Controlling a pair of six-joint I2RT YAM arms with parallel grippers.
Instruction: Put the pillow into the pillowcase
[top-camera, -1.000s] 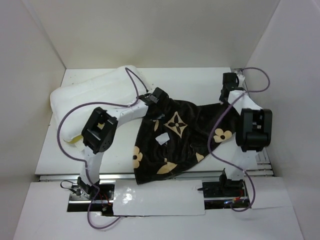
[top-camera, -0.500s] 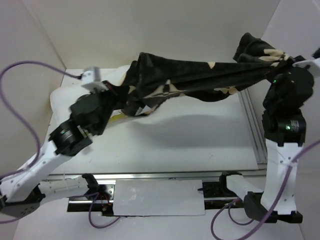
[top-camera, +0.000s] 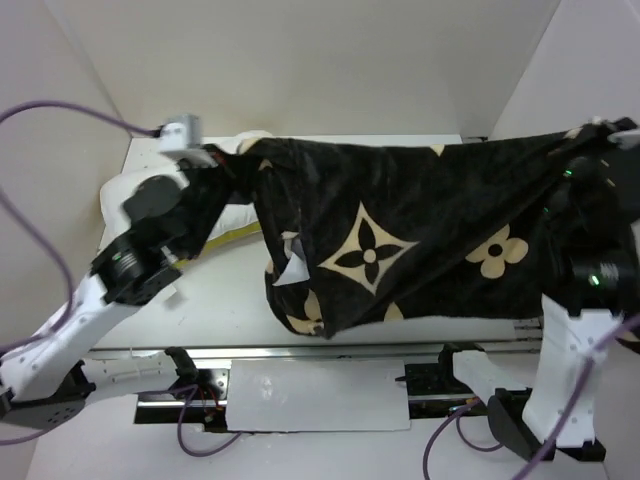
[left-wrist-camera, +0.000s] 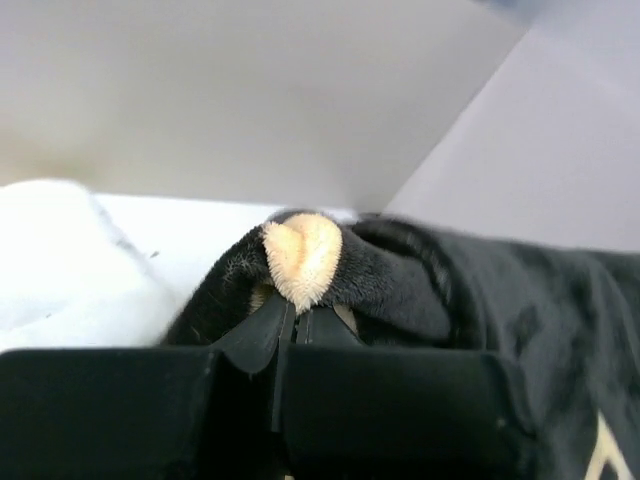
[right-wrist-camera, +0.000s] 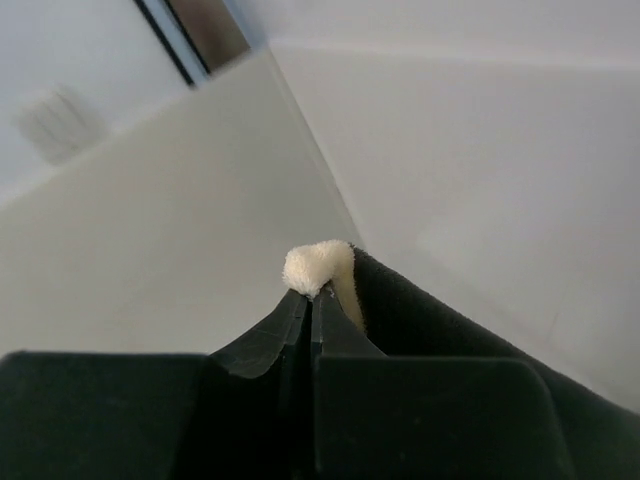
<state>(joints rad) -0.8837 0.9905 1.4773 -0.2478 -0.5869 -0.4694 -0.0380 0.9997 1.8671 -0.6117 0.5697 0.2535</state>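
Two pincers, left pincer (left-wrist-camera: 297, 310) and right pincer (right-wrist-camera: 312, 300), each pinch the pillowcase (top-camera: 400, 230), stretched taut. Grip firmly with both. Steer its mouth toward the pillow (top-camera: 112, 195) at its left end.

One pillow (top-camera: 122, 196), one pillowcase (top-camera: 420, 225), two arms: left arm (top-camera: 135, 262), right arm (top-camera: 592, 275).

White walls (top-camera: 300, 60) enclose a white table (top-camera: 220, 305), its near edge seemingly a metal rail (top-camera: 330, 351).

pillowcase (top-camera: 420, 240) spanning table (top-camera: 220, 300), pillow (top-camera: 125, 195) rear-left
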